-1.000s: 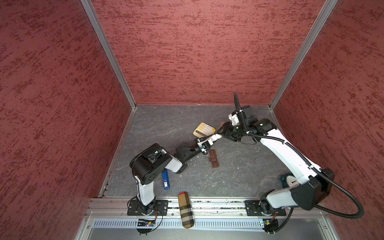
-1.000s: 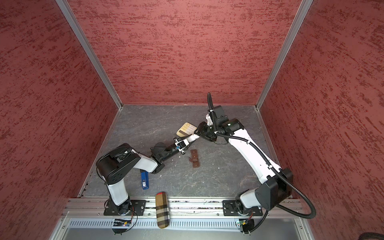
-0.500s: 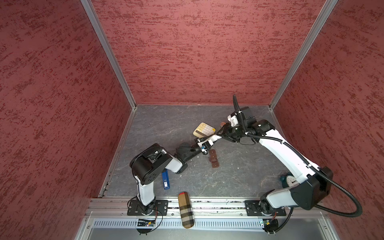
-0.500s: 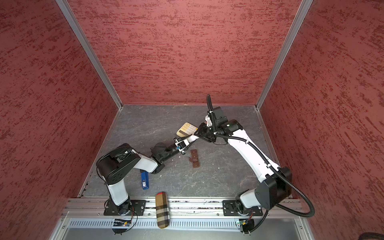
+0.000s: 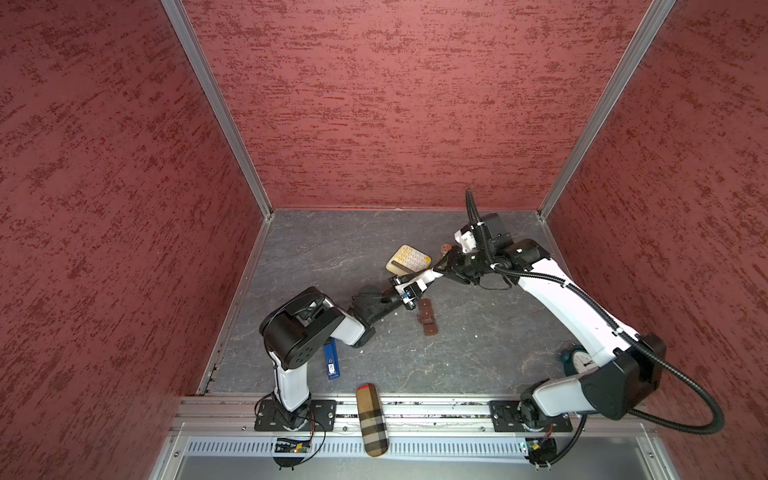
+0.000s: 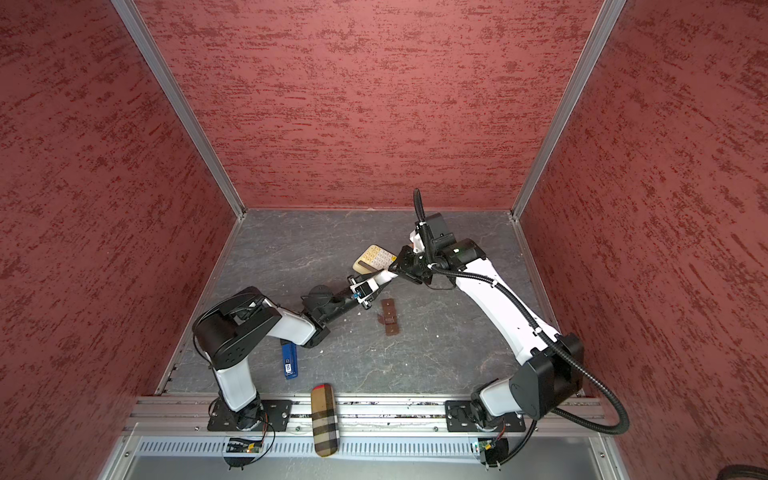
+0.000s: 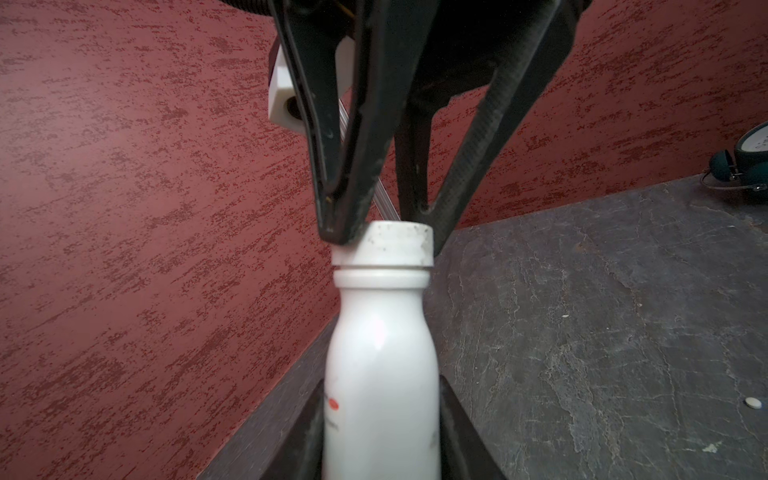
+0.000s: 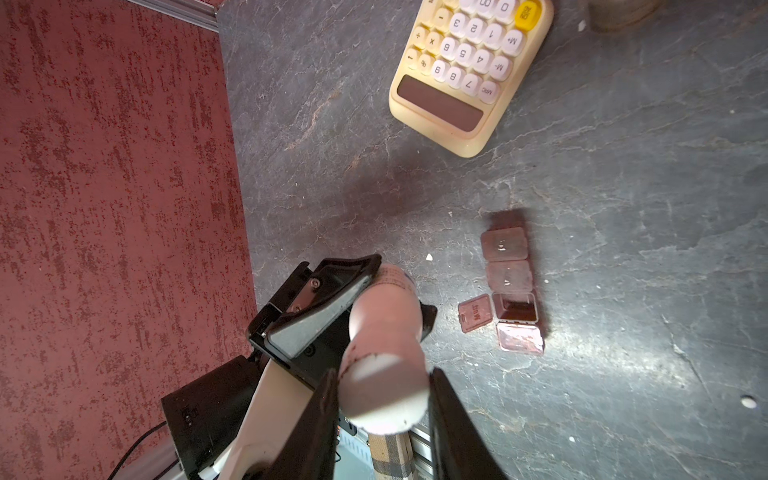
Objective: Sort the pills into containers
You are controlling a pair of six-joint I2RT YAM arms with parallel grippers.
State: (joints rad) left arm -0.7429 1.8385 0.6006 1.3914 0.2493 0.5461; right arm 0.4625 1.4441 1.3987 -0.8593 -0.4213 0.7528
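My left gripper [image 7: 381, 415] is shut on the body of a small white bottle [image 7: 382, 353], holding it tilted above the floor in both top views [image 5: 426, 277]. My right gripper [image 8: 382, 395] meets it from the far right, and its fingers [image 7: 336, 208] are shut on the bottle's white cap [image 7: 390, 245]. The containers, a dark brown strip box [image 8: 513, 291], lie flat just below the bottle [image 5: 427, 318]; one compartment lid [image 8: 476, 312] stands open. A white pill [image 8: 748, 401] lies loose on the floor [image 7: 753, 402].
A cream calculator [image 5: 408, 259] lies behind the bottle, with an amber bottle [image 5: 446, 249] beside it. A blue stick [image 5: 331, 361] lies by the left arm's base. A plaid case [image 5: 372, 419] rests on the front rail. A clock [image 5: 579, 359] stands near the right arm.
The right gripper's fingers have drawn in around the bottle's cap, and the right arm has edged slightly left. The left arm and bottle have stayed put.
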